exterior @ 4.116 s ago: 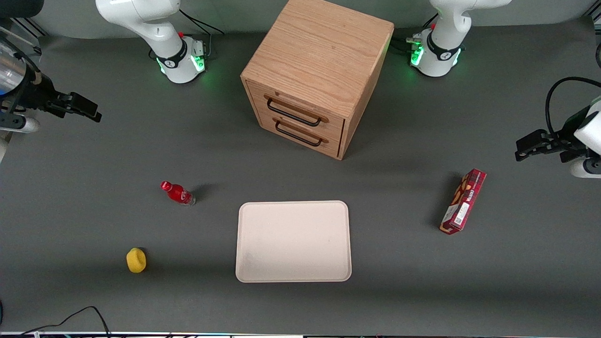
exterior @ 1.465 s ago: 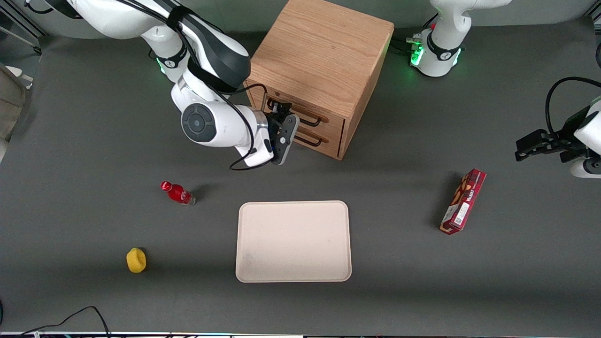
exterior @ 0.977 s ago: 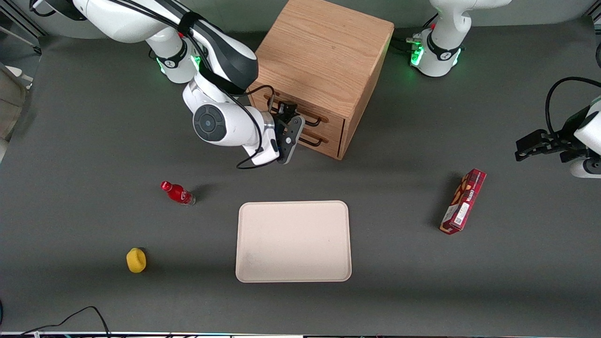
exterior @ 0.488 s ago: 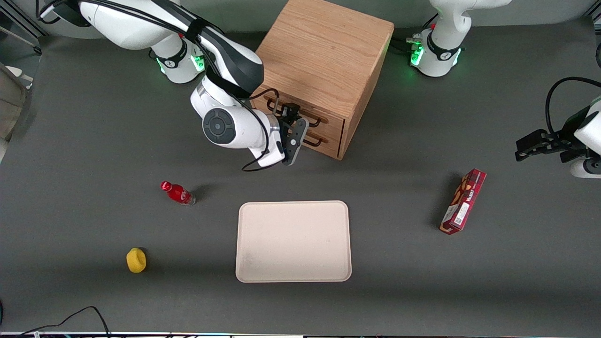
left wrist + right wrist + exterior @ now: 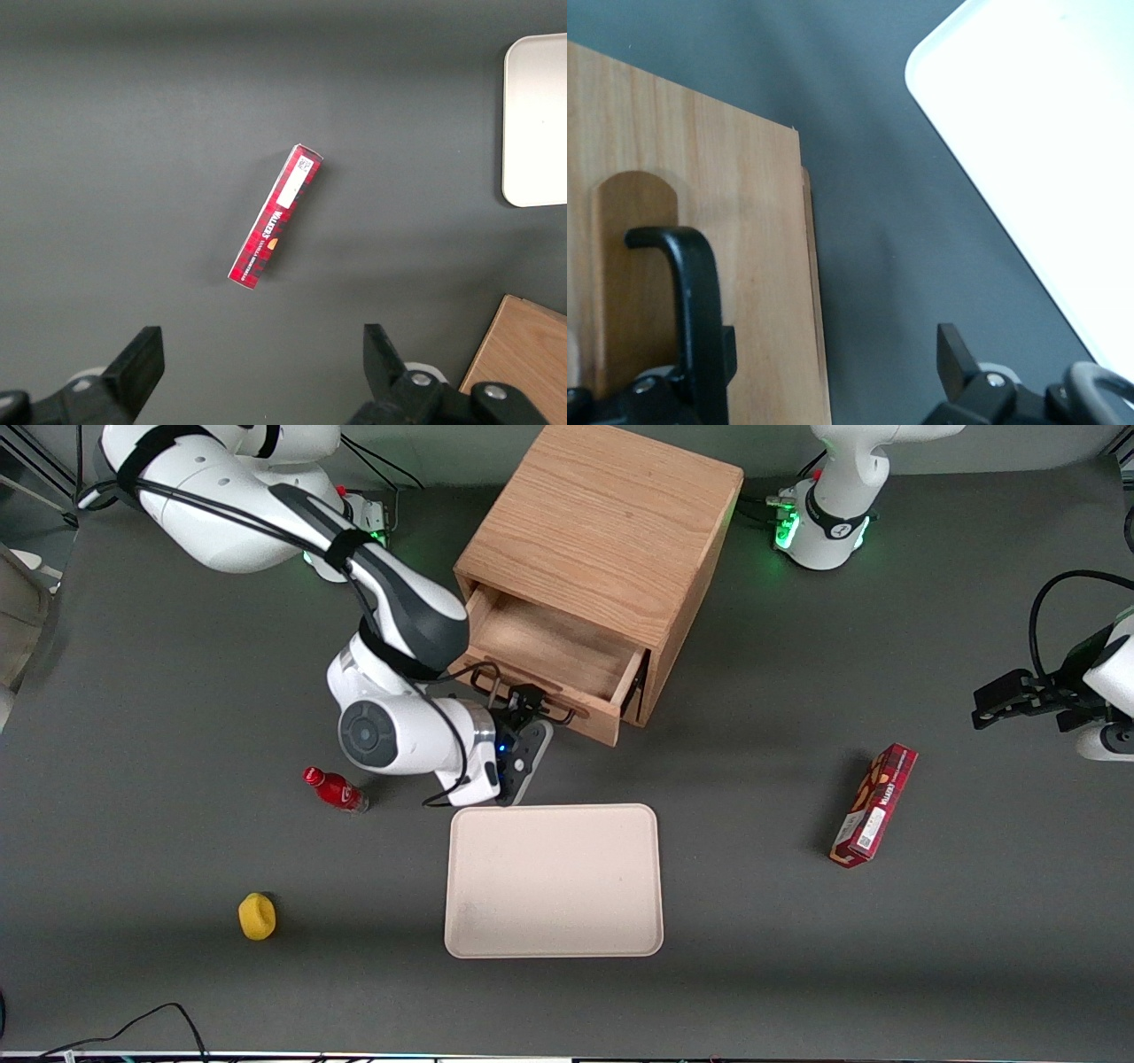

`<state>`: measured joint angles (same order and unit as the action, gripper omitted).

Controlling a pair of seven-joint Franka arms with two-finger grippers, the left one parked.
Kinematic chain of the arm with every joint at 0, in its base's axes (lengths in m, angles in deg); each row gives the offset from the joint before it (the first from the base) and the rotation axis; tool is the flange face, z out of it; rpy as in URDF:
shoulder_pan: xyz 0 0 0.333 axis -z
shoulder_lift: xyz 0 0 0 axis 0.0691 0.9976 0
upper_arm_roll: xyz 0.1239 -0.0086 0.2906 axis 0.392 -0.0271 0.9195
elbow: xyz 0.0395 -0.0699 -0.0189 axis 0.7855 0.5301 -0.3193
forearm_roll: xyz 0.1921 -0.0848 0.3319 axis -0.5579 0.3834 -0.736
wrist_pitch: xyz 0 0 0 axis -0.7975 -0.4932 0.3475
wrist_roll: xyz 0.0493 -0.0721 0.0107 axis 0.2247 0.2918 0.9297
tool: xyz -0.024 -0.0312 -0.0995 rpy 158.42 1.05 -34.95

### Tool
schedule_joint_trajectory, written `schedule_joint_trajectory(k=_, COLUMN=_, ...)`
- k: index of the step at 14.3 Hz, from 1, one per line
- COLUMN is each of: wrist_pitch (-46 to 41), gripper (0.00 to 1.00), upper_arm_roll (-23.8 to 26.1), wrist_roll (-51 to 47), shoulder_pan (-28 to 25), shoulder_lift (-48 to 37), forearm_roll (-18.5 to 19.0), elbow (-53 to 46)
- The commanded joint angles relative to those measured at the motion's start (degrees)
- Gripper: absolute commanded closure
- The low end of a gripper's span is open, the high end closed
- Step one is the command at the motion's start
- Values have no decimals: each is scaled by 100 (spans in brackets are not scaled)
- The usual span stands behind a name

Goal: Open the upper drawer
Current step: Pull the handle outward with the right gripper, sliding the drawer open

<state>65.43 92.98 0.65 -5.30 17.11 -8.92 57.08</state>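
Upper drawer (image 5: 554, 651) pulled partway out of the oak cabinet (image 5: 611, 522), bare wooden floor showing, front panel nearer to the front camera than the cabinet top. Looks partly done as a task; much travel left.

Gripper (image 5: 523, 710) right at the drawer front, between it and the pale tray (image 5: 554, 881). Fingers (image 5: 952, 354) spread wide in the right wrist view, clamping nothing; thin black wire handle (image 5: 691, 292) just beside one finger, seemingly hooked rather than pinched.

Rigid wooden box, probably light while empty, likely sliding with modest friction. Best taken by the handle, near the middle of the wire, and drawn straight along the drawer's travel. Off-centre pulling risks racking it sideways; smooth thin wire risks slipping off an unclosed finger.
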Motion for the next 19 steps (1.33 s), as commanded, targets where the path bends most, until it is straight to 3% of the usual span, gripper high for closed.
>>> schedule_joint_trajectory(k=1, wrist_pitch=-622, gripper=0, upper_arm_roll=-50, wrist_roll=-68, shoulder_pan=-86, shoulder_lift=325, forearm_roll=178, elbow=-740)
schedule_joint_trajectory(k=19, wrist_pitch=-958, gripper=0, upper_arm_roll=-1053, wrist_roll=1647, shoulder_pan=-42, shoulder_lift=519, forearm_roll=108, elbow=-2384)
